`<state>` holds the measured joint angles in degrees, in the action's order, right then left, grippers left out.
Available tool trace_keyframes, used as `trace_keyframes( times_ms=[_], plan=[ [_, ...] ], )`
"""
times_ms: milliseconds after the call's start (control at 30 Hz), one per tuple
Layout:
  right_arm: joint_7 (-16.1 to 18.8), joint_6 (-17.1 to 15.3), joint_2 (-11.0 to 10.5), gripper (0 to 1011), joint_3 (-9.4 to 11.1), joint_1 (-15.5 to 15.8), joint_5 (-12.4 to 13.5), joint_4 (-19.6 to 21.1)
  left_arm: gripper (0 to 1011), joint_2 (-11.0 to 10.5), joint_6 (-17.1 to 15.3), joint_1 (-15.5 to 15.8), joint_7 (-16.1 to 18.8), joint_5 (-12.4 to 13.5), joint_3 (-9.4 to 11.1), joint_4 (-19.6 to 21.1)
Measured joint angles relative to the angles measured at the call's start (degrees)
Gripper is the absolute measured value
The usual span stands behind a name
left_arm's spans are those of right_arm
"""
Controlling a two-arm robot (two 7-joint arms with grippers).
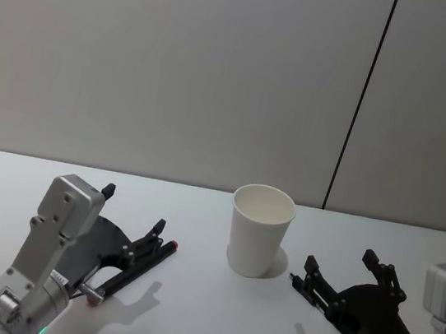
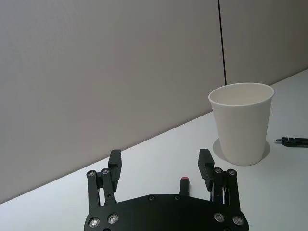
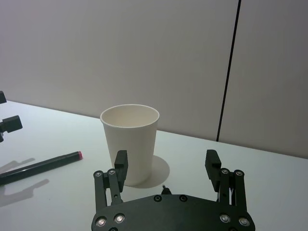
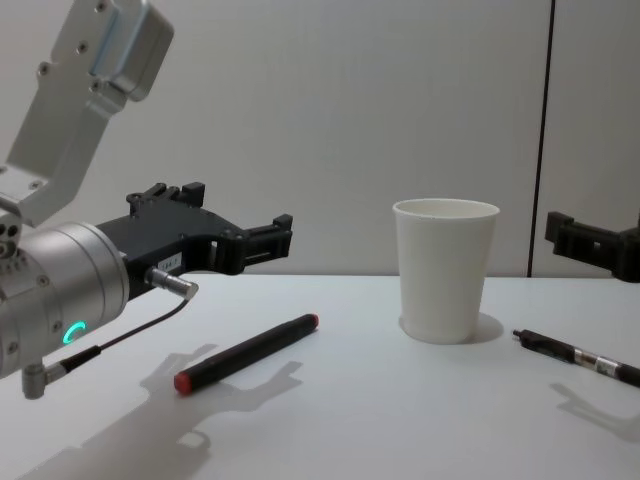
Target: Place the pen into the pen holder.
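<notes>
White desk [image 1: 209, 323], grey wall [image 1: 180, 61]. We should lower the wide-open left claw [image 1: 134, 208] astride the pen [image 4: 245, 353] mid-barrel. The right claw [image 1: 339, 261] idles, equally wide, right of the pen holder [image 1: 260, 230].

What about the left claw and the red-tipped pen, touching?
Apart. The chest view shows the left gripper hovering above the red-tipped pen, with a gap between them.

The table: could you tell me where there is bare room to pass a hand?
Bare: the front strip of table between the red-tipped pen and the thin black pen, before the cup; behind the cup, toward the wall. Crowded: beneath the left pincer and right pincer.
</notes>
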<state>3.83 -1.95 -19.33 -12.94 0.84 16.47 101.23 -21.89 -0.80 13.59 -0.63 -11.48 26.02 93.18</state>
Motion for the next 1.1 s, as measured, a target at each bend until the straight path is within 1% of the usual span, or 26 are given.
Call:
trace_keyframes(
  times_ms=[1100],
  plan=[
    [0.0,0.0,0.01,1001,0.0,0.0,0.0,0.0,1003,0.0,0.0,0.0,0.0,0.0,0.0,0.0]
  ],
)
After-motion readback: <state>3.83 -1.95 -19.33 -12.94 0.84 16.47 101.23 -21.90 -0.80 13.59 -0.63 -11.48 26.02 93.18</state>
